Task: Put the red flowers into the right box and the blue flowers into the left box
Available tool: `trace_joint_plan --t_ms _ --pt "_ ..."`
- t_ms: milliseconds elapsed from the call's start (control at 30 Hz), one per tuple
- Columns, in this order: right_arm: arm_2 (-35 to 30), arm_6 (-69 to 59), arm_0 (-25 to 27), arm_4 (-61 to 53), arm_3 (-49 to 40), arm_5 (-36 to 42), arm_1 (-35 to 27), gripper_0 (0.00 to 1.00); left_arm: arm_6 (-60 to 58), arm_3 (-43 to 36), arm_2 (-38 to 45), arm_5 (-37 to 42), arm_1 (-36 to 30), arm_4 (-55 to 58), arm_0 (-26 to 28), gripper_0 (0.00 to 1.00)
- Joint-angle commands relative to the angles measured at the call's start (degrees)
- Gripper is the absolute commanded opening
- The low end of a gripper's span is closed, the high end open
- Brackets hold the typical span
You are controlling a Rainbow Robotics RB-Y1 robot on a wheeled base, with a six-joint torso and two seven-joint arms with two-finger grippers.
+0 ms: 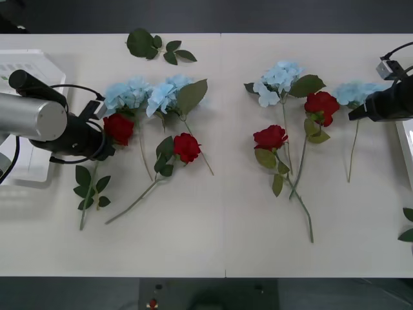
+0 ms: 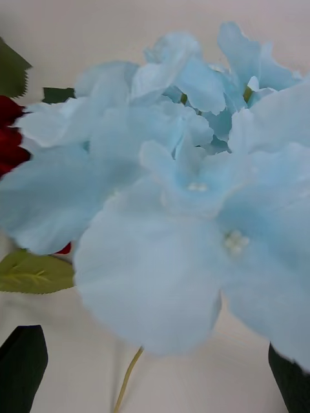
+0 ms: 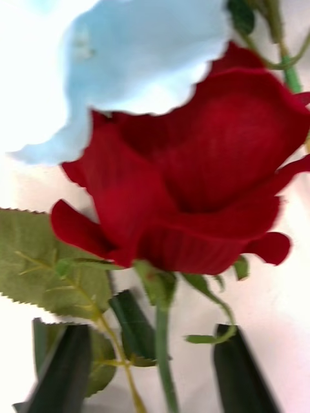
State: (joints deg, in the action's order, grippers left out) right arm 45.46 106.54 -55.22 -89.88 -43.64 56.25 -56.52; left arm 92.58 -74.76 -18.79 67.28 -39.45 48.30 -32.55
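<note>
- my left gripper (image 3: 155,368) sits low over the left part of the table (image 1: 219,245), at the leftmost rose (image 1: 119,127). in the left wrist view its dark fingers (image 3: 61,364) stand spread, one on each side of the green stem just below the red bloom, not pinching it.
- that rose lies just under the edge of a blue flower head (image 1: 127,93), whose pale petals overlap the bloom's far side in the left wrist view.
- my right gripper (image 2: 155,374) hovers at the table's right end, directly over the rightmost blue flower (image 1: 356,92). its fingers (image 2: 22,364) show as dark tips at the two lower corners of the right wrist view, spread wide, with the pale stem between them and nothing gripped.
- four red flowers lie on the table: the one at my left gripper, a second (image 1: 186,146) just right of it, a third (image 1: 270,137) right of centre, and a fourth (image 1: 321,106) beside it.
- four blue flowers lie above them: two on the left, the second (image 1: 169,92) touching the first, one (image 1: 278,81) right of centre, and the one under my right gripper.
- the left box (image 1: 29,68), a ribbed white crate, stands at the far left edge behind my left arm.
- the right box (image 1: 408,145) shows as a thin white rim at the right edge.
- a loose leaf sprig (image 1: 155,46) lies at the far side of the table.
</note>
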Motion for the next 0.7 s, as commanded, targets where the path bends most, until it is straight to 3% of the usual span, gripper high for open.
trace_joint_plan --t_ms 33,400,700 --pt "-0.46 1.48 -0.41 3.57 2.95 -2.46 3.35 1.00 -2.32 -0.03 0.68 -1.09 0.43 -0.66 -0.94 0.00" --pt "-0.46 1.65 -0.41 5.77 9.10 -5.98 7.83 1.00 -2.50 -0.82 -0.02 -1.53 0.17 -0.40 -0.85 0.00" --pt "-0.46 1.83 -0.41 7.09 12.61 -8.44 10.20 1.00 -1.79 -12.16 7.89 12.27 -7.13 11.90 -0.76 0.00"
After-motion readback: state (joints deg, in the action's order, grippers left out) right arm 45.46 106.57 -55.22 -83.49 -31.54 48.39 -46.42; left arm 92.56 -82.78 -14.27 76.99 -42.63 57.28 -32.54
